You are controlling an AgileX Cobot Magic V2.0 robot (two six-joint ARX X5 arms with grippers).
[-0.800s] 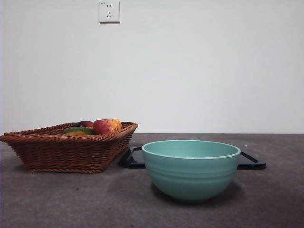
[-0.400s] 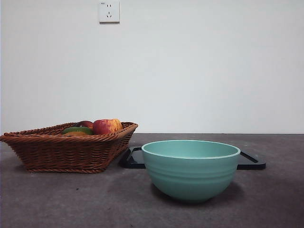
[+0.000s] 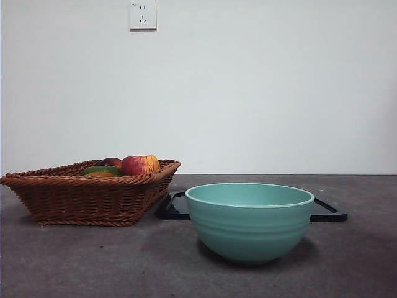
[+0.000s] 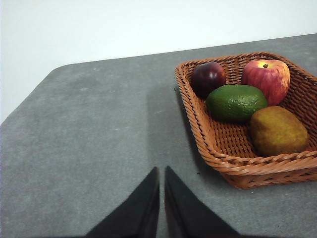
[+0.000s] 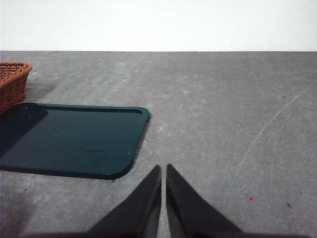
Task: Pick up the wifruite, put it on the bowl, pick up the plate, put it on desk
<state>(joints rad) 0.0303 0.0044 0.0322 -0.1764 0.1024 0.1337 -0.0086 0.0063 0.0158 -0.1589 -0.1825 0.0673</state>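
The wifruite (image 4: 277, 131) lies in the wicker basket (image 4: 208, 144), at the end nearest the left wrist camera, touching the green fruit (image 4: 236, 102) beside it. Past the green fruit sit an apple (image 4: 265, 79) and a dark plum (image 4: 208, 78), side by side at the far wall of the basket. In the front view the wifruite is mostly hidden behind the rim; a thin orange-brown strip under the green fruit may be it, but that is too small to tell.

The bowl (image 3: 249, 220) stands upright on the desk (image 3: 93, 261), in front of a black tray (image 3: 325, 210) that lies flat behind it, its ends showing on either side. From this low view only part of the bowl's inside can be seen. The basket stands to the left of the bowl in the front view, near it but apart, one corner reaching close to the tray's end.

The left gripper (image 4: 161, 173) hangs above bare desk just beside the basket, its jaws pressed together with only a thin slit between them and nothing in them. The right gripper (image 5: 163, 171) hangs over bare desk near a rounded corner of the tray, jaws likewise closed and empty. Neither arm shows in the front view.
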